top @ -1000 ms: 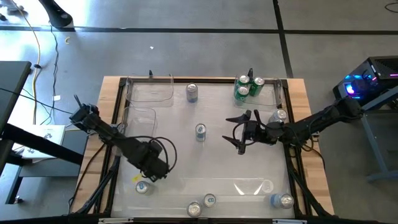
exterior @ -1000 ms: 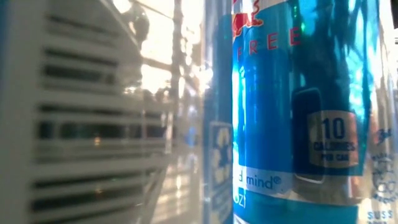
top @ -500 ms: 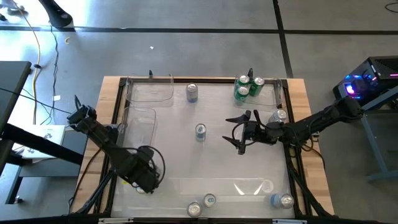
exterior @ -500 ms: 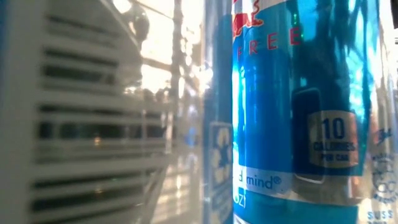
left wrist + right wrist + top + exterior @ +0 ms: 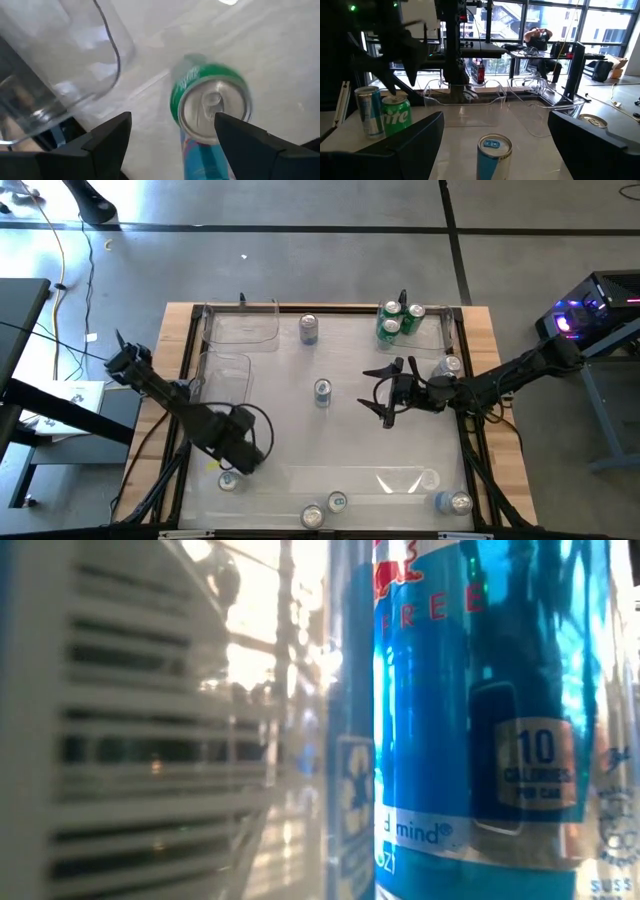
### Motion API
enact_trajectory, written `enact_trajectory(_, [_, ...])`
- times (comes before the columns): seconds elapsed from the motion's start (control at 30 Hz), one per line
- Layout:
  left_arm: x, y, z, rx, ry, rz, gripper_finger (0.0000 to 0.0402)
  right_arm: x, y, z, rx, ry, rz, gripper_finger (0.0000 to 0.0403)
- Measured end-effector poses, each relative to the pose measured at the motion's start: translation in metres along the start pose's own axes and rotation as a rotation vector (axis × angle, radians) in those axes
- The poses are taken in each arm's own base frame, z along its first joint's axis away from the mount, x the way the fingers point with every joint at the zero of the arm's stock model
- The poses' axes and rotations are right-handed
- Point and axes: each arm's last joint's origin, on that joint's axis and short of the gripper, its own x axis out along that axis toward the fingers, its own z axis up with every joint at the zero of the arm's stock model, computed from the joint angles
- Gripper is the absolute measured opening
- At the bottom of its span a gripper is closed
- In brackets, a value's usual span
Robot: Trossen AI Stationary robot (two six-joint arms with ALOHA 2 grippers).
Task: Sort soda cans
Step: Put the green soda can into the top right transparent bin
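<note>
My left gripper (image 5: 230,463) is open near the table's near-left corner, just above a green can with a silver top (image 5: 228,480). In the left wrist view that upright can (image 5: 212,102) sits just ahead of my open left gripper (image 5: 172,120), with a blue-silver can (image 5: 200,160) against it. My right gripper (image 5: 378,395) waits open right of the table's middle. It faces a blue can (image 5: 322,391), which stands ahead of it in the right wrist view (image 5: 494,152). The same view shows the green can (image 5: 396,116) and its blue-silver neighbour (image 5: 367,111) standing side by side.
Three green cans (image 5: 398,320) stand in the far-right clear tray (image 5: 435,330). Single cans (image 5: 448,367) stand at the far edge (image 5: 308,328), beside my right arm, and along the near edge (image 5: 337,502) (image 5: 455,502). Clear trays (image 5: 242,325) (image 5: 225,375) line the left side. A blue can (image 5: 460,710) blocks the low view.
My left gripper moved toward the near-left corner, covering the blue-silver can from above, then drew back a little toward the table's middle, so the can shows again. The can stands where it stood.
</note>
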Motion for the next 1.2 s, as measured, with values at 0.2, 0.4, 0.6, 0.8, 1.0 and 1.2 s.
enact_trajectory(0.2, [-0.004,-0.001,0.001,-0.001,-0.030,-0.055,0.0285,0.000,0.000,0.000,0.002,0.002,0.000,0.0353])
enact_trajectory(0.4, [-0.006,-0.014,0.003,0.180,-0.078,-0.181,0.0291,0.000,0.000,-0.001,-0.001,0.009,0.002,0.0353])
enact_trajectory(0.6, [-0.004,-0.015,0.004,0.529,-0.131,-0.162,0.0298,0.000,0.000,-0.001,-0.002,0.010,0.002,0.0353])
enact_trajectory(0.8, [-0.005,-0.015,0.001,0.748,-0.151,-0.151,0.0299,0.000,0.000,-0.001,0.006,0.010,0.002,0.0353])
enact_trajectory(1.0, [-0.003,-0.016,-0.001,0.851,-0.154,-0.135,0.0299,0.000,0.000,-0.003,0.013,0.026,0.003,0.0353])
enact_trajectory(1.2, [0.006,-0.020,0.000,0.868,-0.119,-0.083,0.0310,0.000,0.000,-0.003,0.017,0.025,0.003,0.0353])
